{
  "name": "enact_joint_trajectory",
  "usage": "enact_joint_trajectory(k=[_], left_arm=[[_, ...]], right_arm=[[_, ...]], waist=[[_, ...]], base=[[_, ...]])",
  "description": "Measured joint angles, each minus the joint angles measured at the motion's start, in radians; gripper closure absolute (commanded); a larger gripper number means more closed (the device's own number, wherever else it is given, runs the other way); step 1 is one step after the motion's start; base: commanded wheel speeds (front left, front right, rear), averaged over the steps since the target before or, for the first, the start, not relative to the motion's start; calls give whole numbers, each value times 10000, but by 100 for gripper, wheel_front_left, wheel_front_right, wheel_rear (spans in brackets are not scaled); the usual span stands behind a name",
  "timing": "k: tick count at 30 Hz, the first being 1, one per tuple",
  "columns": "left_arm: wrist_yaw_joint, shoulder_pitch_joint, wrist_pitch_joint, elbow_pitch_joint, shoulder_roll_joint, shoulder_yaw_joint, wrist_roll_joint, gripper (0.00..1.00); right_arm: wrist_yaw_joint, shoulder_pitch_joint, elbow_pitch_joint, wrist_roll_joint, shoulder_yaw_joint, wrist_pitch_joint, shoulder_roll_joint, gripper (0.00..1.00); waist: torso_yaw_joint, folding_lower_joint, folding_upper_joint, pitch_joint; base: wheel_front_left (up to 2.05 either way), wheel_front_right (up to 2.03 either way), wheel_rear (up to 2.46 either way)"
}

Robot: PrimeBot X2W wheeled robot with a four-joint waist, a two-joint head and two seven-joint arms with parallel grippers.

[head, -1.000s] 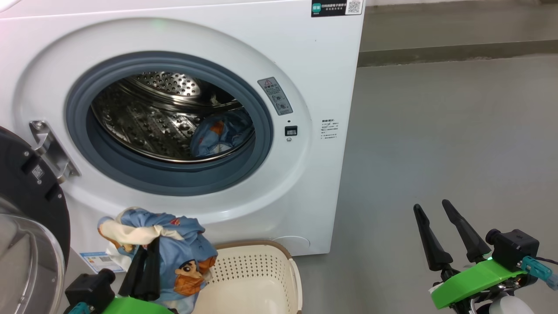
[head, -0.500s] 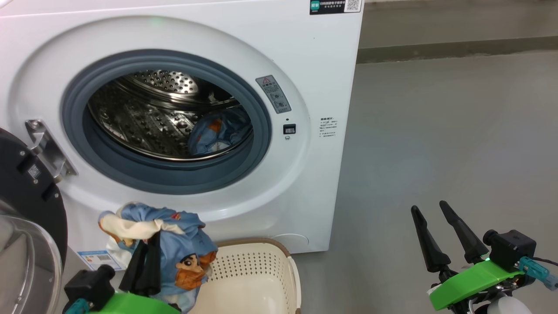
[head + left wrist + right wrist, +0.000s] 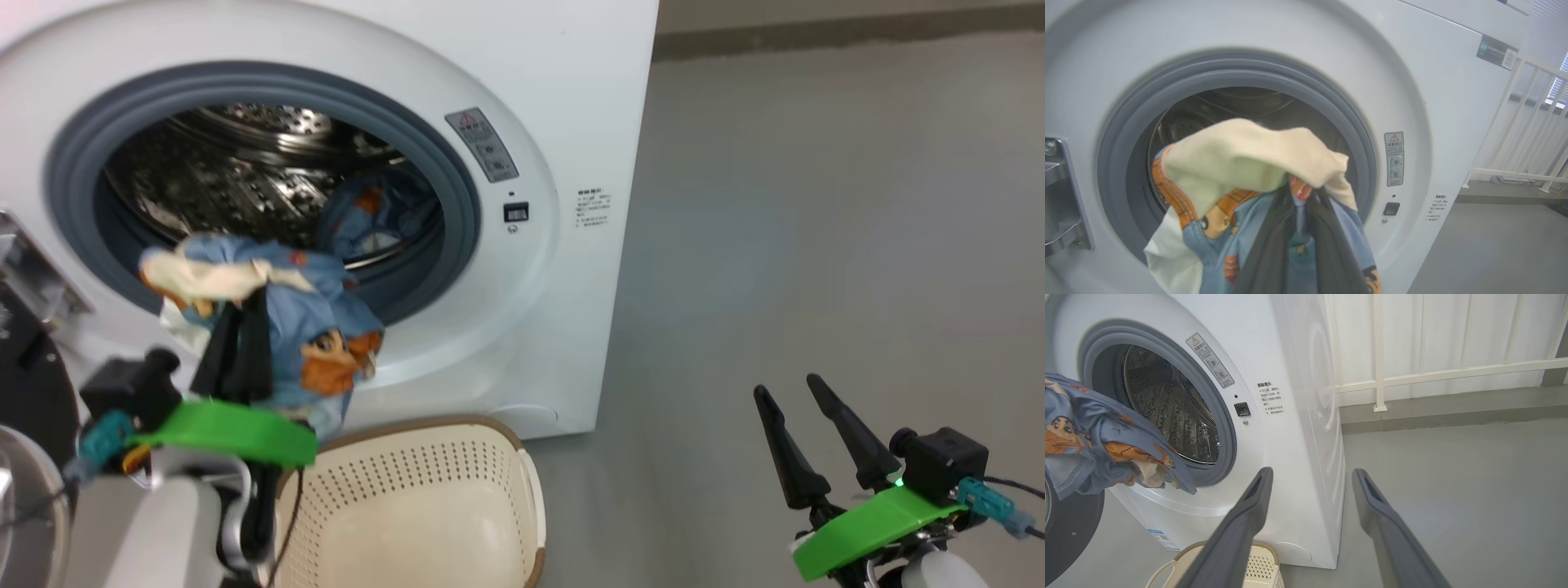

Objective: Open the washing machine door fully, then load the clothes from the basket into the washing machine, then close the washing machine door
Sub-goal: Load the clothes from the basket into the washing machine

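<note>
**Left tool:** The left tool (image 3: 245,314) is being held shut on the clothes (image 3: 314,327), with its two dark fingers pressed together on the fabric. In the left wrist view the same tool (image 3: 1303,198) is being half covered by the clothes (image 3: 1241,155), whose cream part is draping over the fingertips.

**Clothes:** The blue bundle with orange figures is being carried in the air, just in front of the lower left of the grey rubber ring (image 3: 461,204). It is hanging above the left rim of the basket (image 3: 457,426). A second garment (image 3: 371,212) of the same print is lying inside the steel drum (image 3: 204,175), towards its right.

**Washing machine:** The washing machine (image 3: 563,98) is being viewed with its opening uncovered. The washing machine door (image 3: 28,384) is standing swung out at the near left on its metal hinge (image 3: 33,282).

**Basket:** The basket is resting on the floor (image 3: 816,204), near the foot of the machine.

**Right tool:** The right tool (image 3: 788,388) is being held open at the near right above the floor, well apart from the machine. Nothing is being gripped between its spread fingers (image 3: 1249,514).
</note>
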Motion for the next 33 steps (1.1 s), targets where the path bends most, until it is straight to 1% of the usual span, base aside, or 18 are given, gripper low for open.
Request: enact_joint_trajectory(k=[5,11,15,18,21,26,29,31,33], left_arm=[[-31,-1557,0,1243,33,150,0,100],[-36,-3480,0,3097,290,426,-13,100],[-77,-4801,0,4303,665,476,-282,100],[-77,-5751,-2,4928,1087,441,-462,100],[-77,-6660,0,5478,1394,385,-504,100],[-79,-7782,0,6046,1871,236,-527,100],[-79,-8265,0,6218,2132,215,-422,100],[-79,-8568,0,6121,2286,299,-299,100],[-77,-8748,4,5486,2360,577,13,100]], right_arm=[[0,-406,-142,0,2,0,8,0],[0,-1071,-403,-15,8,0,142,0],[0,-1400,-569,-31,6,0,362,0],[0,-1614,-717,-104,-2,0,552,0],[0,-1846,-848,-113,-52,0,744,0],[0,-2203,-974,-127,-44,0,1058,0],[0,-2279,-993,-184,-19,0,1141,0],[0,-2326,-991,-184,-10,0,1175,0],[0,-2378,-995,-186,-13,-2,1221,0]], waist=[[-195,0,0,634],[-510,0,0,1614],[-769,0,0,2372],[-981,0,-1,2999],[-1206,0,0,3653],[-1622,0,0,4697],[-1904,0,0,5221],[-2103,0,0,5514],[-2302,0,0,5753]], base=[[0,0,0],[0,0,0],[0,0,0],[0,0,0],[0,0,0],[0,0,0],[0,0,0],[0,0,0],[0,0,0]])
